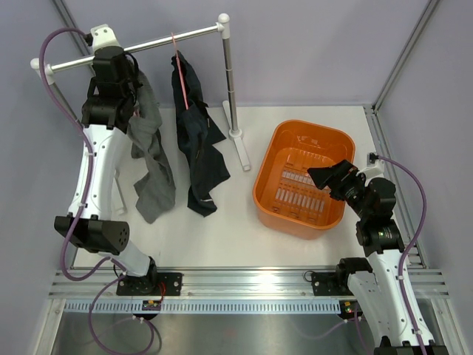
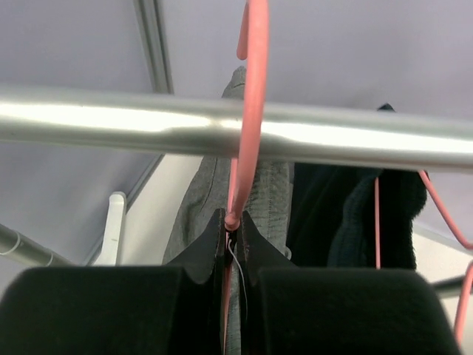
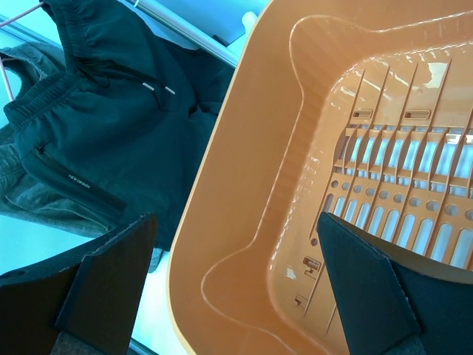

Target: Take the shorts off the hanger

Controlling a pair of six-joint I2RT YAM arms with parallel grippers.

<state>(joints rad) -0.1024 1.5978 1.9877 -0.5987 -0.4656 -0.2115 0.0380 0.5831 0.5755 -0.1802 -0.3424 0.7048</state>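
Nearest us, a slotted aluminium rail (image 1: pixel 244 285) carries both arm bases at the edge of the white tabletop (image 1: pixel 236 237). Just beyond it on the right, the right gripper (image 1: pixel 323 177) hangs over the orange basket (image 1: pixel 264 161). Its fingers are spread wide and hold nothing, and the basket's slotted floor shows between them.

Left of the basket, the grey shorts (image 1: pixel 154 185) and the dark shorts (image 1: pixel 199 155) hang side by side, hems low over the table; we cannot tell whether they touch it. Both hang from the rack's silver bar (image 1: pixel 159 42), borne by a post (image 1: pixel 230 81) on a white foot.

Up there the left gripper (image 2: pixel 233 222) is pressed together on the pink hanger (image 2: pixel 251 111) of the grey pair, just under the bar. A second pink hanger (image 1: pixel 181 78) carries the dark pair. Behind, plain lilac-grey walls (image 1: pixel 310 44) close the cell.
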